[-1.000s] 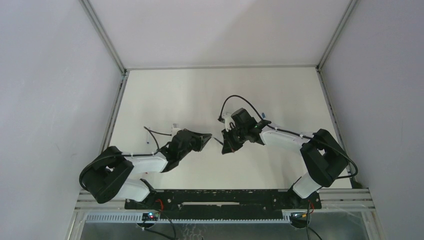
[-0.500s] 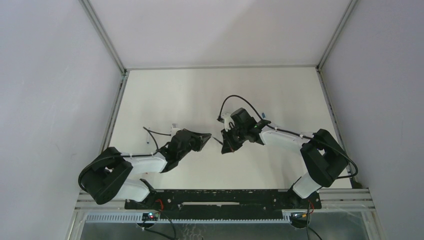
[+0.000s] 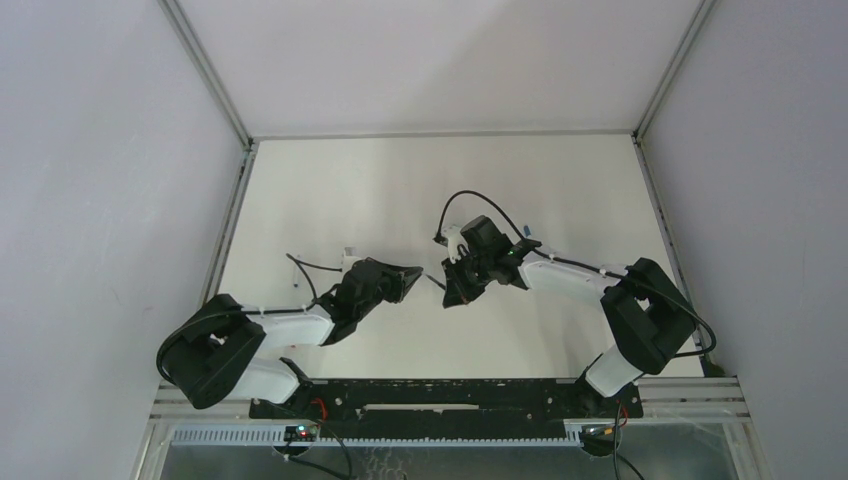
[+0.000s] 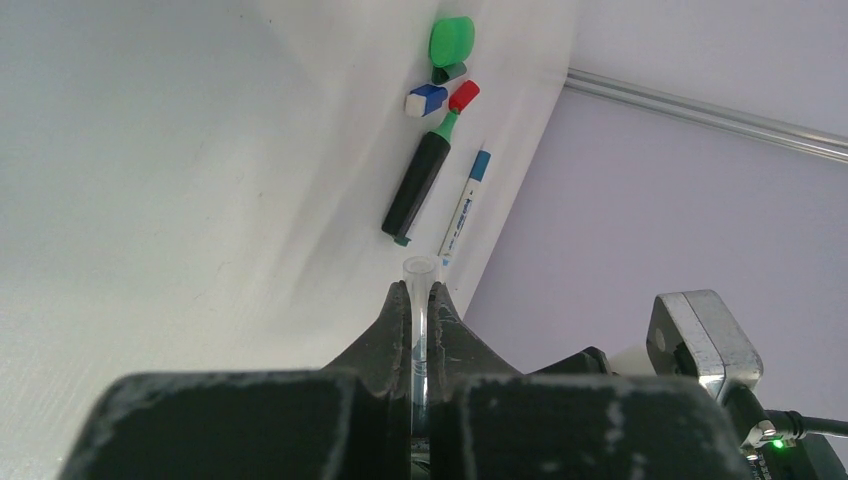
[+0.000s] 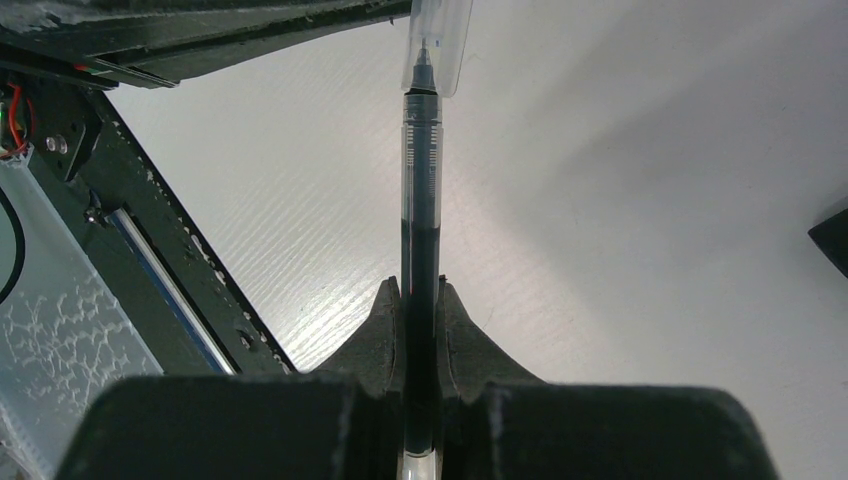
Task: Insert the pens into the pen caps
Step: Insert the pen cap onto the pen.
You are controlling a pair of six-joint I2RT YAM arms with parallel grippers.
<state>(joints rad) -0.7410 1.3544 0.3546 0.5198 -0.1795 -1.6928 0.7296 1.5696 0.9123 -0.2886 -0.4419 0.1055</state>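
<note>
My left gripper [image 4: 420, 290] is shut on a clear pen cap [image 4: 420, 268], whose open end pokes out past the fingertips. My right gripper [image 5: 420, 285] is shut on a slim dark pen [image 5: 420, 200]. The pen's tip sits just inside the mouth of the clear cap [image 5: 437, 45]. In the top view the left gripper [image 3: 413, 275] and the right gripper [image 3: 450, 290] face each other mid-table, with the pen [image 3: 435, 283] bridging them. On the table beyond lie a black marker with a green tip [image 4: 418, 185] and a white pen with a blue end [image 4: 465, 205].
Loose caps lie near the far wall: a green one [image 4: 452, 40], a dark one [image 4: 448, 72], a blue-and-white one [image 4: 426, 100] and a red one [image 4: 463, 96]. The black base rail [image 5: 150, 200] runs along the near edge. The side wall [image 4: 650, 200] stands close to the pens.
The right gripper has not moved. Both stay shut on their loads.
</note>
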